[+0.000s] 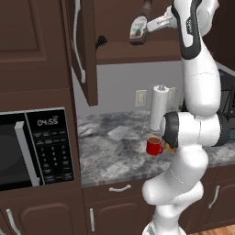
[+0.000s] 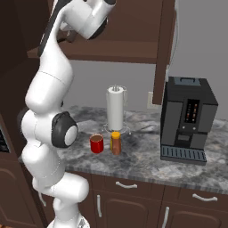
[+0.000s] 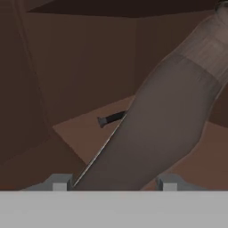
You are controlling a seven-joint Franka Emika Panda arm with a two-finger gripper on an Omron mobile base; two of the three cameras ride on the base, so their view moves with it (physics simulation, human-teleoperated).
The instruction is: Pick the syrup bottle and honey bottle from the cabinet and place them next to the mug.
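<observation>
The gripper (image 1: 148,25) grasps the syrup bottle (image 1: 139,26), tilted, in front of the open cabinet (image 1: 137,50). The honey bottle (image 2: 116,143) stands just beside the mug (image 2: 96,144) on the counter (image 2: 147,156).

one syrup bottle (image 1: 139,27), one honey bottle (image 2: 116,143), one mug (image 1: 154,146)
</observation>
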